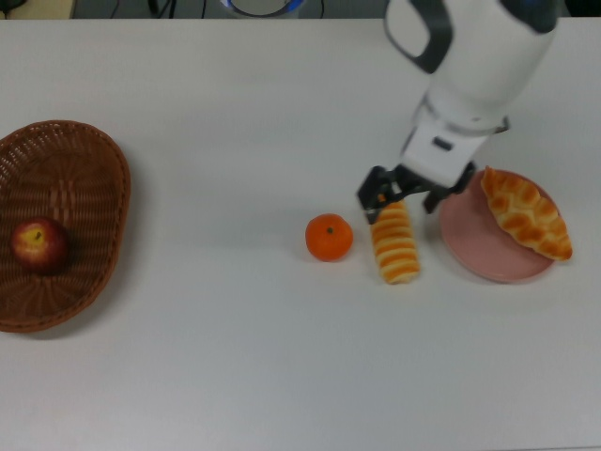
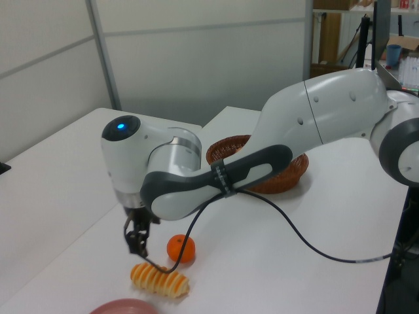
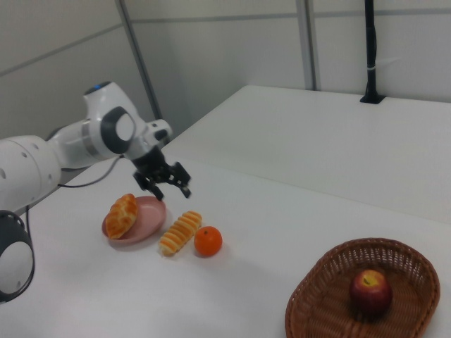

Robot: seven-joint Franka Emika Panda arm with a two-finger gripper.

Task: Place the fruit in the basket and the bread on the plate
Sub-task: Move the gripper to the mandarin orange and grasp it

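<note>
tool (image 1: 402,194) hangs open w/ nothing in it, fingers spread, just above the far end of the striped roll (image 1: 394,240) in the top view; right view shows it (image 3: 163,182) off the bench, above & between the plate and that roll. striped roll lies on the bench (image 1: 235,357) btwn the tangerine (image 1: 329,237) and the pink plate (image 1: 470,246), just beside both, not on the plate. braided roll (image 1: 524,212) lies across the plate, one pointed end sticking over the rim at the top view's right. tangerine sits on the bench at the top view's left of the striped roll, well apart from the basket (image 1: 94,188). apple (image 1: 38,244) is inside the basket, at the top view's far left. left view: tool (image 2: 137,241) over the striped roll (image 2: 159,279), tangerine (image 2: 180,248) beside it, arm partly hiding the basket (image 2: 281,176).
</note>
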